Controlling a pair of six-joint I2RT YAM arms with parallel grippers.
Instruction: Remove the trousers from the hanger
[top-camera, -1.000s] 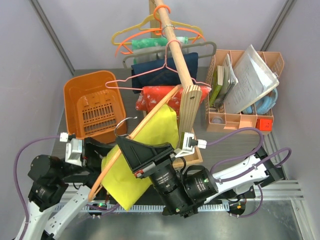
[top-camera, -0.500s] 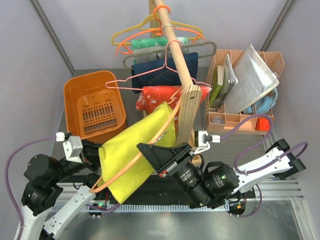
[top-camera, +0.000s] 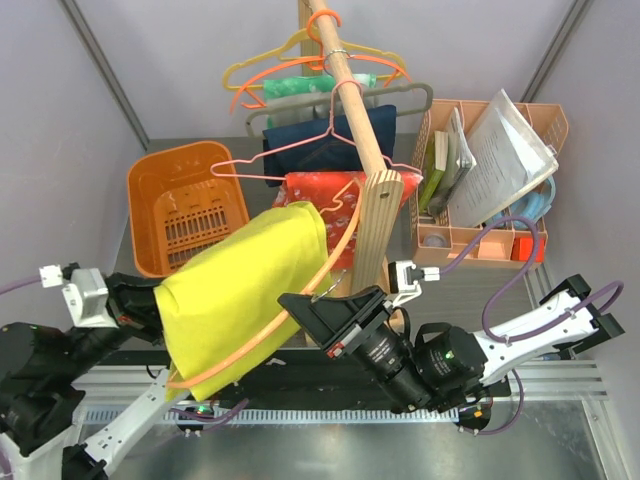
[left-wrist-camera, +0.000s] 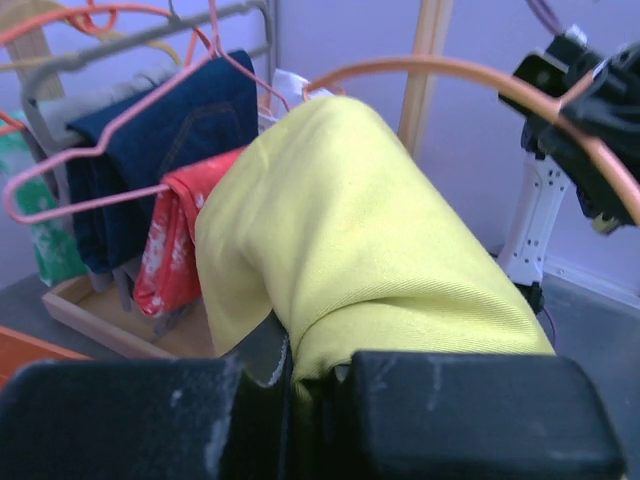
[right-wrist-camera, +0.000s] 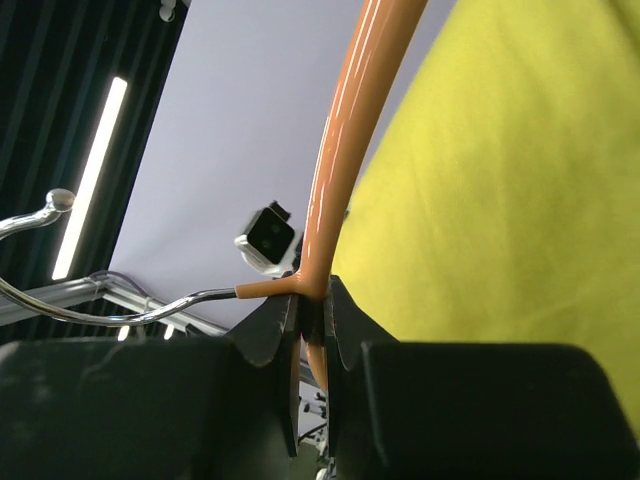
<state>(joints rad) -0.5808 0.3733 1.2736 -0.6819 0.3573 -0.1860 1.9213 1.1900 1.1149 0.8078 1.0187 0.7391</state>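
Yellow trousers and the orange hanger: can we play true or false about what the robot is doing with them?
1. The left gripper is shut on the trousers. True.
2. The right gripper is open and holds nothing. False: it pinches the hanger beside its hook.
3. The trousers are off the hanger. False: they are threaded through it.
4. A navy garment hangs from the wooden pole. True.

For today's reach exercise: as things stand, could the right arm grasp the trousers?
Probably not yet: the right gripper is shut on the hanger and would have to let go first, though the trousers lie close beside it.
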